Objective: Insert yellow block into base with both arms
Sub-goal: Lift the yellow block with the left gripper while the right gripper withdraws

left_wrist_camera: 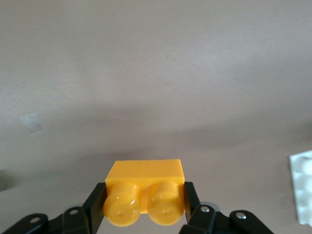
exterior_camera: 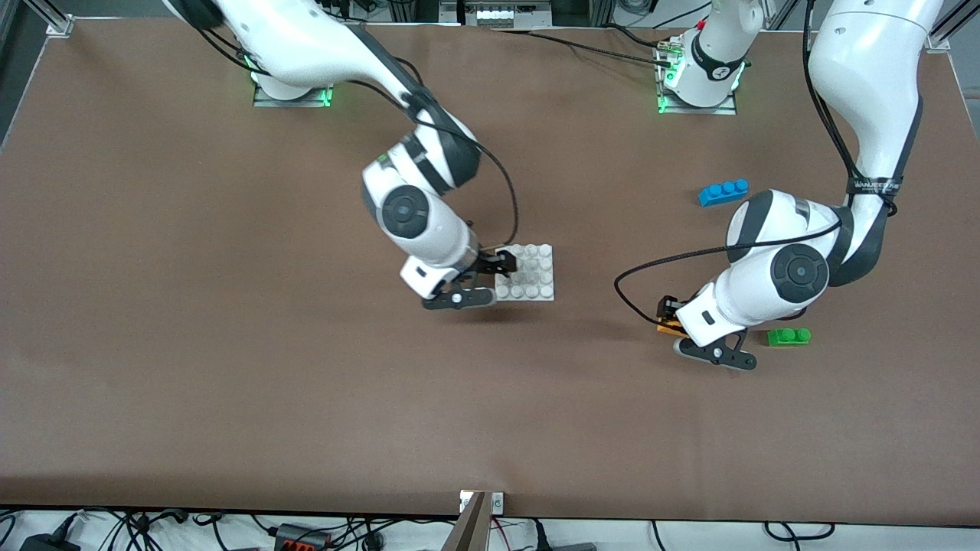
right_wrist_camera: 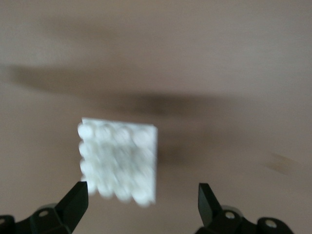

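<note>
Worktop (exterior_camera: 230,344), brown.
- Base (exterior_camera: 528,275): white stud plate, flat on worktop near centre.
- R gripper (exterior_camera: 490,279): at base's edge toward the right arm's end; jaws wide, holding nothing.
- L gripper (exterior_camera: 674,317): jaws clamped on yellow block (left_wrist_camera: 145,195), near green brick (exterior_camera: 788,336).
- Blue brick (exterior_camera: 723,191): farther from front camera than the green one.
</note>
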Available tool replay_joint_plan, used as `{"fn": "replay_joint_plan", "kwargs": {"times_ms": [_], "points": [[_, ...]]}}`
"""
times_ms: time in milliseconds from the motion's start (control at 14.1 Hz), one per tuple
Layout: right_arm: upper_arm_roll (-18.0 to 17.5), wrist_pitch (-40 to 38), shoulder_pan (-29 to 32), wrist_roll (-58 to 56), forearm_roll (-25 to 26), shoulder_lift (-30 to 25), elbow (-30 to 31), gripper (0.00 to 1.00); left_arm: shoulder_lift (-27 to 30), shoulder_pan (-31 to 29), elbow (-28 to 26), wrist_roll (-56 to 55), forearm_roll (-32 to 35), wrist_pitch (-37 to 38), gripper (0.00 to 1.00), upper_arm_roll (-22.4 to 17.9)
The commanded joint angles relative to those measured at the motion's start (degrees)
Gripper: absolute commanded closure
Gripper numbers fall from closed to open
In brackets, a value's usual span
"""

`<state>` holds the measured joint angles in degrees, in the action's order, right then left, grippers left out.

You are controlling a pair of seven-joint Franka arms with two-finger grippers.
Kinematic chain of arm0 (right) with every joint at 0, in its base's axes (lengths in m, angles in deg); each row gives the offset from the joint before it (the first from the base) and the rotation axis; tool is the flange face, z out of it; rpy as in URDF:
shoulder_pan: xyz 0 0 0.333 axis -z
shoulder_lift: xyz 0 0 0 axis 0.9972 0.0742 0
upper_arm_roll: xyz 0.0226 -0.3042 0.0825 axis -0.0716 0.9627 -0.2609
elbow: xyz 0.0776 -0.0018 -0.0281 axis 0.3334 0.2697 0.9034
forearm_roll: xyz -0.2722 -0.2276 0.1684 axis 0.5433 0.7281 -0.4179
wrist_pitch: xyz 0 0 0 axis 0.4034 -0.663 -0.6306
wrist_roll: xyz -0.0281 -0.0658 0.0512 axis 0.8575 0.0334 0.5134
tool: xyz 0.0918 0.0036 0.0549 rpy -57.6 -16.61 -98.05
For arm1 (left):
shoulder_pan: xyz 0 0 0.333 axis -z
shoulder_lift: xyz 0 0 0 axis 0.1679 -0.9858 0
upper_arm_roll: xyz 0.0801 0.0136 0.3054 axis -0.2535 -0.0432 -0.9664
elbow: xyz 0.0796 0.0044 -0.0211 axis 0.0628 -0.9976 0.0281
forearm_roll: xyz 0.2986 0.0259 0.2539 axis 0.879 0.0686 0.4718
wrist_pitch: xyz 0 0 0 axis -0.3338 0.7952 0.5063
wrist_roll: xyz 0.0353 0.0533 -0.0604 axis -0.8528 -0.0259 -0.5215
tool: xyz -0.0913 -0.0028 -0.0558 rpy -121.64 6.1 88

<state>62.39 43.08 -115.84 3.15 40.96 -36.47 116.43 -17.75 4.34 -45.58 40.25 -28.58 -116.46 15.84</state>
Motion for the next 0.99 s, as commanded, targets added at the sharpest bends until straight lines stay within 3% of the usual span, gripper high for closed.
{"fn": "replay_joint_plan", "kwargs": {"times_ms": [0, 212, 424, 636, 707, 778, 919], "points": [[-0.6, -14.1, 7.7, -6.0, 1.6, -8.5, 2.7, 0.0, 1.0, -0.6, -1.0, -5.6, 0.7, 1.1, 0.47, 3.8], [-0.6, -26.2, 15.1, -14.8, 7.9, -14.5, 2.6, 0.0, 0.7, 1.5, -0.8, -11.8, 0.8, 0.7, 0.47, 8.0], [-0.5, -37.4, 22.9, -27.5, 14.7, -21.0, 2.3, 0.0, 0.3, 8.1, -0.8, -13.7, 0.8, 0.0, 0.49, 7.7], [0.5, -40.3, 30.5, -31.0, 15.2, -27.7, 3.0, 0.0, -1.4, 16.5, -1.0, -23.5, 1.0, -3.2, 0.5, 5.5], [0.0, -39.6, 32.4, -31.0, 15.4, -31.1, 6.6, 0.0, -0.8, 21.3, -1.6, -27.2, 1.3, -6.3, 0.5, 1.5], [0.2, -35.3, 33.1, -31.0, 15.1, -36.4, 14.1, 0.0, -0.7, 25.3, -1.9, -28.2, 1.3, -7.1, 0.5, -2.1], [3.8, -21.2, 32.5, -31.8, 15.0, -46.4, 30.5, 0.0, -1.7, 28.0, -1.5, -29.6, 1.0, -7.6, 0.5, -3.7]]}}
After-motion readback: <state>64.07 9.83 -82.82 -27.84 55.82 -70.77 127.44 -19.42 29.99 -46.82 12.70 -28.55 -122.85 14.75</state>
